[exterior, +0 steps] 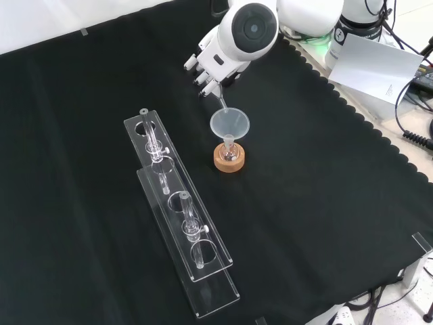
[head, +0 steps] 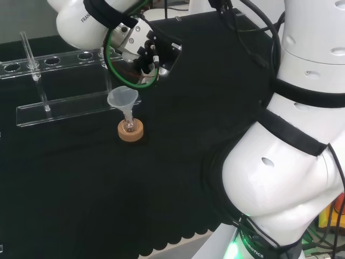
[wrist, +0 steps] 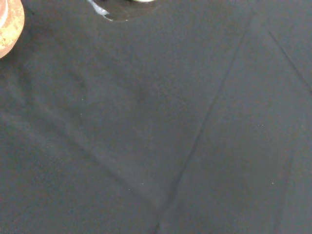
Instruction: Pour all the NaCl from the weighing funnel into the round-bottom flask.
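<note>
— Where was the hand (exterior: 211, 64)?

— Above the funnel (exterior: 229, 123), seen from the front, with its fingers (exterior: 203, 80) curled round a thin clear piece, the weighing funnel (exterior: 220, 101). That piece slanted down from the fingers, and its lower end reached the rim of the funnel.

— And the round-bottom flask (exterior: 229, 154)?

— It sat small and clear in a cork ring (exterior: 229, 160) near the middle of the table (exterior: 325, 203), on the black cloth. The funnel stood upright with its stem in the flask's neck.

— Could you see any salt?

— I could not tell what either vessel held.

— Anything else on the cloth?

— A clear plastic rack (exterior: 179, 210) lay to the left of the flask in the front view, well apart from it, with a few glass tubes (exterior: 153, 139) standing in its holes. From the head view the hand (head: 148, 51) hung above and just right of the funnel (head: 123, 100).
</note>
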Action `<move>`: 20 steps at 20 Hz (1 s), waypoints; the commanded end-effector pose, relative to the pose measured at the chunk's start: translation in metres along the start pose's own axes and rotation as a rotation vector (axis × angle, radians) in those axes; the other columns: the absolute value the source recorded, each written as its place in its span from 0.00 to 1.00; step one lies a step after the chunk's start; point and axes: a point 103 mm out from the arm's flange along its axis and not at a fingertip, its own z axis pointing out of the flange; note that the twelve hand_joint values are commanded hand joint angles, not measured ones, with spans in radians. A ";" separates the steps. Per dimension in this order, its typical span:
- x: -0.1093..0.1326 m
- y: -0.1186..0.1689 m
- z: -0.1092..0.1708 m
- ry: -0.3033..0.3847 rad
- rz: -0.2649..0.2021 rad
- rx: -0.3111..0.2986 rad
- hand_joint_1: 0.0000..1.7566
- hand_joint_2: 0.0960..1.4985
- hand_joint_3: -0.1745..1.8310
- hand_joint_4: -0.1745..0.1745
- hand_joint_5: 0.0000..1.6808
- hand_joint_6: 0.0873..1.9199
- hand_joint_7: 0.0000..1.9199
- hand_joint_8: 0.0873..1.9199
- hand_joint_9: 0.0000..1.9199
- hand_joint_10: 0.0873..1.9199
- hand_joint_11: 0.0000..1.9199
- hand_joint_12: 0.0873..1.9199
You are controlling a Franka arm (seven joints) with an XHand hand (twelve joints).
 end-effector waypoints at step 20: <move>0.000 -0.002 -0.014 -0.116 0.015 -0.007 0.62 0.72 0.00 0.92 0.70 0.35 0.62 0.19 0.68 0.07 0.46 0.50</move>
